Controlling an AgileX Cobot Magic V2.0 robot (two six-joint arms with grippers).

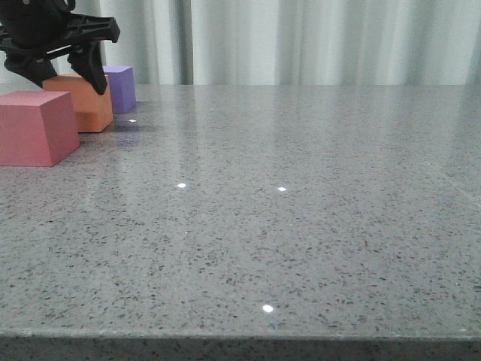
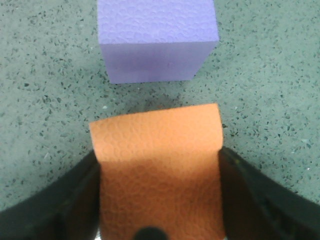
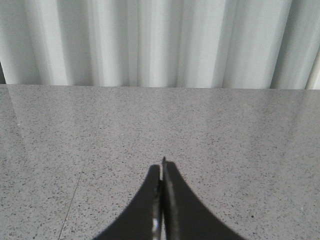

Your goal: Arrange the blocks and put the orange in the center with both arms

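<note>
The orange cube (image 1: 89,107) rests on the grey table (image 1: 301,210) at the far left, between the red-pink cube (image 1: 34,128) in front of it and the purple cube (image 1: 122,86) behind it. My left gripper (image 1: 68,81) is letting go of the orange cube, with one finger against each of its sides. In the left wrist view the orange cube (image 2: 157,150) fills the space between the jaws of the left gripper (image 2: 160,159), and the purple cube (image 2: 157,37) stands just beyond with a small gap. My right gripper (image 3: 162,167) is shut and empty over bare table; it is out of the front view.
A white curtain (image 1: 301,37) hangs behind the table's far edge. The table's front edge (image 1: 240,335) runs across the bottom of the front view. The three cubes stand close together at the far left.
</note>
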